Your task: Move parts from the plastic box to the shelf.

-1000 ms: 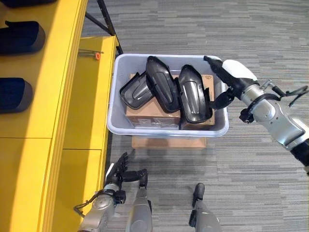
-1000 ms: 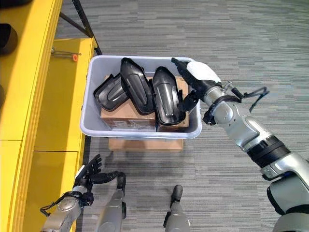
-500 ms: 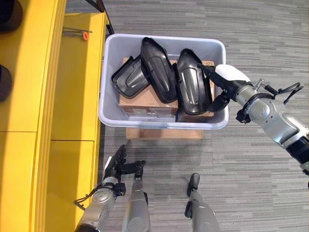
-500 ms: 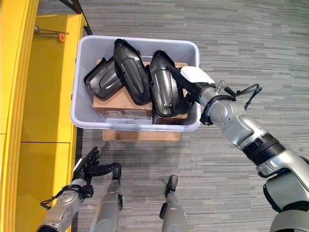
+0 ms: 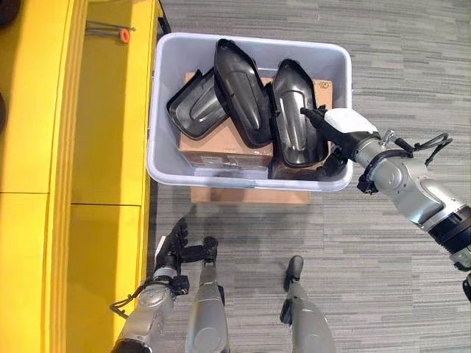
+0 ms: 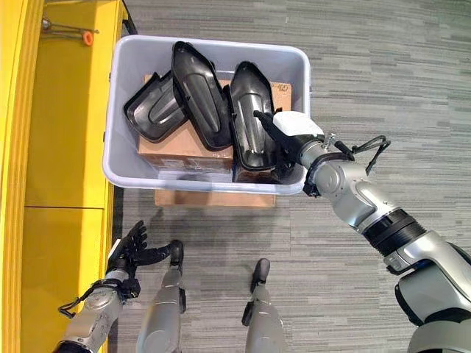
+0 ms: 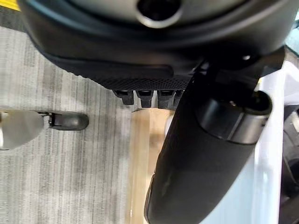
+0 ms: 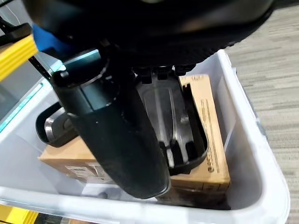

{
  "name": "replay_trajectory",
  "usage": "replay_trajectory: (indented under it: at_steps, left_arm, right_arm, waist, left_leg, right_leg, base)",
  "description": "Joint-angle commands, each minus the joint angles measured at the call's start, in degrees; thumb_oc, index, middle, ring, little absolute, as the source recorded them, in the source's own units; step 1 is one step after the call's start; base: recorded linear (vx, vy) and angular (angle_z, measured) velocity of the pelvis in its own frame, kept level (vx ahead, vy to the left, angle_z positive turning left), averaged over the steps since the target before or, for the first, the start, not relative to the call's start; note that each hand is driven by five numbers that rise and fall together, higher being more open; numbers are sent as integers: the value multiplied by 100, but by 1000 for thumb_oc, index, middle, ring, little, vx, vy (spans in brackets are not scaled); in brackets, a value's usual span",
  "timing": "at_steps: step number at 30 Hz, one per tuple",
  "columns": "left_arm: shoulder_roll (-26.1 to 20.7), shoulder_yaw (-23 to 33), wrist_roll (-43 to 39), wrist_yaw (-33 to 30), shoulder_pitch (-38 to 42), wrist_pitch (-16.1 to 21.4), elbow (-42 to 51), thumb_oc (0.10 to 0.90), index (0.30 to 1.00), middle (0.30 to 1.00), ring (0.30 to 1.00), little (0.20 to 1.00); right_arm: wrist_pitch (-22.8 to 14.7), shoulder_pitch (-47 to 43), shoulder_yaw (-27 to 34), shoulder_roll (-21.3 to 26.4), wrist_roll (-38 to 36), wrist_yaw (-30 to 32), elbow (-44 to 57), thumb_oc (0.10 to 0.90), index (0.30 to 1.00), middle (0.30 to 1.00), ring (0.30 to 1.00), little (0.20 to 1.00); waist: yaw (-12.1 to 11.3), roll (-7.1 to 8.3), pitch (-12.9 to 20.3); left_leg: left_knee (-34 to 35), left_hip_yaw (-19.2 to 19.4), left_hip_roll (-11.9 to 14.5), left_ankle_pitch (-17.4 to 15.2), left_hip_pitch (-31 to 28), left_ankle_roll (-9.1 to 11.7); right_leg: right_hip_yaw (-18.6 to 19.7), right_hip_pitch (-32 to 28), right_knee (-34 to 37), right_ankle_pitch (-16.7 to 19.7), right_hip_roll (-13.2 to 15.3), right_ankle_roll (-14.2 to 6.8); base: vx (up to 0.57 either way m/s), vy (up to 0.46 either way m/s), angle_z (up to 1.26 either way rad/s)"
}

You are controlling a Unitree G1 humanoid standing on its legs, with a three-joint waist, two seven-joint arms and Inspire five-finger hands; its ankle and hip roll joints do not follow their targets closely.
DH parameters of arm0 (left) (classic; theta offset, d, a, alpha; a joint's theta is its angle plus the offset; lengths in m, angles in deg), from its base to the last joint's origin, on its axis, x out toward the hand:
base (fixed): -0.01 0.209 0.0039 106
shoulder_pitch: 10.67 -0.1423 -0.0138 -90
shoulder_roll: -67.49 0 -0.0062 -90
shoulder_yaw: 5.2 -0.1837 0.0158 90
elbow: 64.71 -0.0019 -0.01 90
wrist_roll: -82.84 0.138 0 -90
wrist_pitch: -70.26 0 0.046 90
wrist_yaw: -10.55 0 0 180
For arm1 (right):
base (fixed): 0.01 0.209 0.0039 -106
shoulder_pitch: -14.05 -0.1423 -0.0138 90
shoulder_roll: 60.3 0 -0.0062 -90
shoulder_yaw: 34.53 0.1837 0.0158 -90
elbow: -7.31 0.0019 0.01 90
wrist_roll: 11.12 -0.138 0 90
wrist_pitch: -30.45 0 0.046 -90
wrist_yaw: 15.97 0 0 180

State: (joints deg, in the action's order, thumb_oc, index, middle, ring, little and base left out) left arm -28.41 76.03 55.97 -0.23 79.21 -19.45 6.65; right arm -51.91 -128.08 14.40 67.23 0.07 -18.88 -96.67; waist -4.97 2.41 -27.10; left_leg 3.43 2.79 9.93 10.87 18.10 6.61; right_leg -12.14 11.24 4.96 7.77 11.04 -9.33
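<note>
Where the right hand (image 5: 340, 126) reaches over the plastic box's (image 5: 163, 110) right rim, its fingers hover straight above the rightmost part (image 5: 294, 114), none visibly curled around it. That part's long axis runs toward the frame's top. Lower left, the left hand (image 5: 175, 246) hangs relaxed beside the yellow shelf (image 5: 81, 147).

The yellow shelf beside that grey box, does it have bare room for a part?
Yes: the yellow shelf lies bare from the orange-tipped tool at its far end toward the robot. The plastic box is crowded with three black parts on cardboard boxes, the right hand above them.
</note>
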Motion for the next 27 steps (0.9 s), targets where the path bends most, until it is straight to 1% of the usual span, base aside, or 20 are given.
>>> replay_trajectory:
  at_steps: [1,6,7,9,10,12,15,27]
  left_arm:
    - [-247,148,-181,-124,54,387,242,900,1000,1000,1000,1000]
    - [-299,181,-198,-154,55,407,281,900,1000,1000,1000,1000]
    - [-318,191,-235,-174,55,427,298,900,1000,1000,1000,1000]
    - [-321,199,-245,-178,47,429,312,900,1000,1000,1000,1000]
    - [-332,204,-271,-192,35,419,355,900,1000,1000,1000,1000]
    - [-337,211,-276,-191,28,414,361,900,1000,1000,1000,1000]
    - [-361,250,-308,-227,1,419,414,900,1000,1000,1000,1000]
    - [-404,260,-318,-294,19,392,473,900,1000,1000,1000,1000]
  right_arm:
    - [-130,-733,321,163,86,451,139,900,1000,1000,1000,1000]
    - [-127,-840,328,187,64,538,67,900,1000,1000,1000,1000]
    - [-122,-918,321,152,9,581,-8,900,1000,1000,1000,1000]
    - [-124,-953,312,157,-15,601,-30,900,1000,1000,1000,1000]
    - [-123,-1043,310,172,-92,641,-43,900,1000,1000,1000,1000]
    - [-122,-1087,314,186,-99,657,-53,900,1000,1000,1000,1000]
    - [-112,-1295,267,229,-114,744,-103,900,1000,1000,1000,1000]
    - [-65,-1660,177,281,-180,844,-154,900,1000,1000,1000,1000]
  waist:
    - [15,208,120]
    - [9,182,40]
    - [-5,194,8]
    - [-7,198,-2]
    - [-4,216,-33]
    - [-3,221,-41]
    - [-27,252,-92]
    - [11,268,-169]
  left_leg:
    - [-746,109,53,-654,-7,4]
    - [-991,86,54,-756,192,-27]
    - [-1101,96,72,-833,246,-35]
    - [-1149,96,73,-856,286,-42]
    - [-1302,93,85,-936,396,-54]
    - [-1365,82,87,-969,438,-59]
    - [-1581,58,105,-1092,591,-83]
    - [-1779,63,79,-1203,842,-139]
  right_leg:
    - [3,-57,-564,-792,56,145]
    - [57,200,-857,-894,63,193]
    - [84,277,-956,-946,54,206]
    - [103,319,-992,-956,48,214]
    - [121,431,-1121,-1008,28,235]
    - [117,485,-1186,-1036,16,244]
    - [136,710,-1466,-1149,-47,257]
    - [164,1071,-1810,-1277,-65,307]
  base:
    - [0,0,0]
    - [0,0,0]
    - [0,0,0]
    - [-8,-9,-3]
    - [-15,-18,-8]
    - [-6,-8,-2]
    - [2,-6,-1]
    - [1,-1,0]
